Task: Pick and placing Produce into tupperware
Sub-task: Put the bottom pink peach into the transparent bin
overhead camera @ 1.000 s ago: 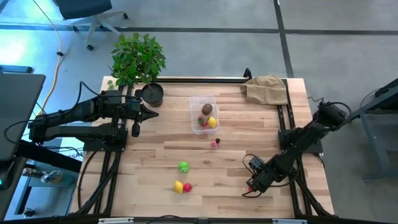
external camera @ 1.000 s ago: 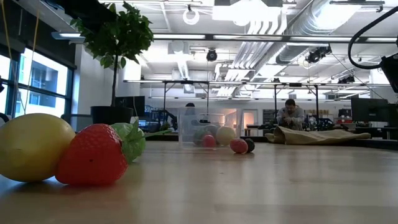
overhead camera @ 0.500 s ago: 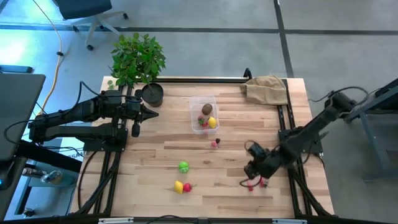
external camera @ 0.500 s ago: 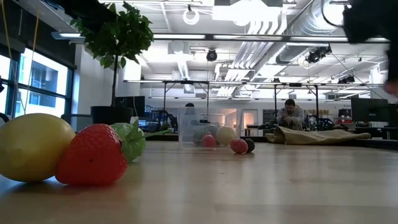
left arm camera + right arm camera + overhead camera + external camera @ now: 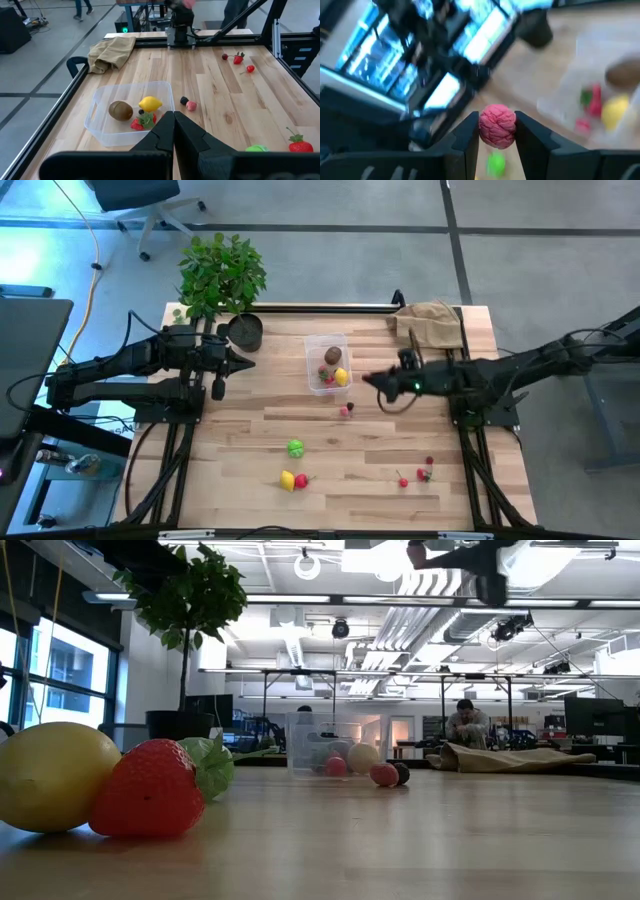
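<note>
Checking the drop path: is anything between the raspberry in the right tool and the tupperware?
Nothing visible. The right tool holds the pink raspberry above bare wood beside the tupperware, whose open top is uncovered.

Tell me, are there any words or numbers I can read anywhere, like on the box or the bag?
None can be read: the clear box, the paper bag and the plant pot show no writing.
The room's screens behind the table are too blurred to read.
</note>
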`<state>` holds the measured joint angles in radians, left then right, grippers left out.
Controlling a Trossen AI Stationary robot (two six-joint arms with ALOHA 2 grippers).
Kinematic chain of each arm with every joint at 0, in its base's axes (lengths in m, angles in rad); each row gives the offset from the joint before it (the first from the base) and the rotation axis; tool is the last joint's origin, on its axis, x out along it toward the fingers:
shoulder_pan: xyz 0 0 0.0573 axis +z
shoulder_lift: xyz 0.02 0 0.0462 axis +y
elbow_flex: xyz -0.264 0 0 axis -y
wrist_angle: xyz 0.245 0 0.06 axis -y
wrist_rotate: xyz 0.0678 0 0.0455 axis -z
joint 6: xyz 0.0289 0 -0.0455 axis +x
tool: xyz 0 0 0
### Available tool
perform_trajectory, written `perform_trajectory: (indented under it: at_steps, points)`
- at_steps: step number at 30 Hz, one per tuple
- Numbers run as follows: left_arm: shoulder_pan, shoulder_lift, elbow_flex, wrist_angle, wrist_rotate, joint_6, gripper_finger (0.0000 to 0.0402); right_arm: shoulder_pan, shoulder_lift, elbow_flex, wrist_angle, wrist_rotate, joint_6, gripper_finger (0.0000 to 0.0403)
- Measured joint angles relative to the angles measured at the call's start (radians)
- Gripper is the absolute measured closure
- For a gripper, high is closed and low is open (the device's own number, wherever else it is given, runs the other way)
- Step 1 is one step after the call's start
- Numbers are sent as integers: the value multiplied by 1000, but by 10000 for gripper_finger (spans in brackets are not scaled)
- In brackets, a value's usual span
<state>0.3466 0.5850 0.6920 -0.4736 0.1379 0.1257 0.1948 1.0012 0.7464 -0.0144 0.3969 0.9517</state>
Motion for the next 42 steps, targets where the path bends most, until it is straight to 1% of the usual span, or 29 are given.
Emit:
perform_trajectory:
  at_steps: [2,4,7,10,13,15,17,22,25,28,30,33,39,42]
  points:
    - [0,0,0,0,0,0,401,-70,12,1,50,-23,-36,302]
    - [0,0,0,0,0,0,401,-133,29,0,65,-51,-49,302]
    - [0,0,0,0,0,0,401,-220,63,2,108,-123,-63,302]
    - [0,0,0,0,0,0,401,-297,126,46,99,-204,-116,302]
    - [0,0,0,0,0,0,401,-369,211,134,97,-301,-193,302]
    - [0,0,0,0,0,0,401,-414,278,218,37,-360,-243,302]
    - [0,0,0,0,0,0,401,-449,350,321,-74,-389,-320,302]
    - [0,0,0,0,0,0,401,-502,548,600,-428,-387,-556,302]
    - [0,0,0,0,0,0,401,-518,669,750,-623,-385,-644,302]
    - [0,0,0,0,0,0,401,-520,783,865,-786,-381,-691,302]
    - [0,0,0,0,0,0,401,-522,852,919,-872,-384,-704,302]
    - [0,0,0,0,0,0,401,-522,937,967,-954,-396,-707,302]
    - [0,0,0,0,0,0,401,-521,1049,975,-965,-479,-705,302]
    - [0,0,0,0,0,0,401,-520,1083,975,-964,-483,-698,302]
